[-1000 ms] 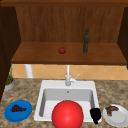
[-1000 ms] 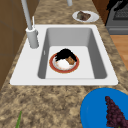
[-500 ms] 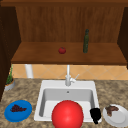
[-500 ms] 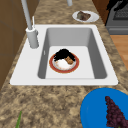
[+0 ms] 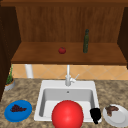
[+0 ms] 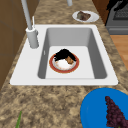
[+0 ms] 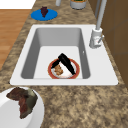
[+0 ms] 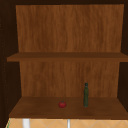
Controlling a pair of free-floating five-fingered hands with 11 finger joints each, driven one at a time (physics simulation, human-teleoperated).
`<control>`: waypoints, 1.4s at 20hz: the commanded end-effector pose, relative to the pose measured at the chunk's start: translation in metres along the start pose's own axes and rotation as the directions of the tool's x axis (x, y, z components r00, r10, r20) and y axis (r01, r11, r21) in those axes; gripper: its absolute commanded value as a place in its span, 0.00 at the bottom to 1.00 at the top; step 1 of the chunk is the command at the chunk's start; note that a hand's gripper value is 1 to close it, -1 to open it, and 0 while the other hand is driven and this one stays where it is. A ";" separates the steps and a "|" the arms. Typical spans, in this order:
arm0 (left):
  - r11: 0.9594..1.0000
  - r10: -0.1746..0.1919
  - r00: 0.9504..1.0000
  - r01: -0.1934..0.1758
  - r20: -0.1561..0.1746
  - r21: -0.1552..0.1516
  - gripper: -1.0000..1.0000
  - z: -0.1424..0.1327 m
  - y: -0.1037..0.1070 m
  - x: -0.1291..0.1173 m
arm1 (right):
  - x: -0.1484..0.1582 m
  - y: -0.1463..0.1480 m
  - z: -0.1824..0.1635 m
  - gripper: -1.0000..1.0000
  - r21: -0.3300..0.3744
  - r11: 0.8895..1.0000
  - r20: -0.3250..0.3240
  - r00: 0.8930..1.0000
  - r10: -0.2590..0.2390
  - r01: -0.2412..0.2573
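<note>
Down in the sink (image 6: 105, 75) basin we've got a red-rimmed bowl (image 6: 61, 65) sitting flat on the bottom, with a brown lump of food (image 7: 58, 70) inside. The right hand (image 7: 66, 63) lies across the bowl's faucet-side rim. Whether it's spread or clamped on, we honestly can't tell. We'd guess the bowl is stiff, smooth and kinda slippery, probably breakable, not too heavy. Best hold looks like the rim, away from the food, keeping it level.
</note>
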 end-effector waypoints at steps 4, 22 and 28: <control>0.999 -0.043 0.999 0.043 -0.018 0.014 0.00 0.006 -0.023 0.005 | 0.000 0.000 0.000 0.50 0.000 1.000 0.000 1.000 0.000 0.000; 0.998 -0.025 1.000 0.025 -0.010 0.051 0.00 0.022 -0.015 -0.023 | 0.000 0.000 0.000 0.50 0.000 1.000 0.000 1.000 0.000 0.000; 0.997 -0.068 0.998 0.067 0.008 0.032 1.00 0.022 -0.004 -0.002 | 0.000 0.000 0.000 0.50 0.000 1.000 0.000 1.000 0.000 0.000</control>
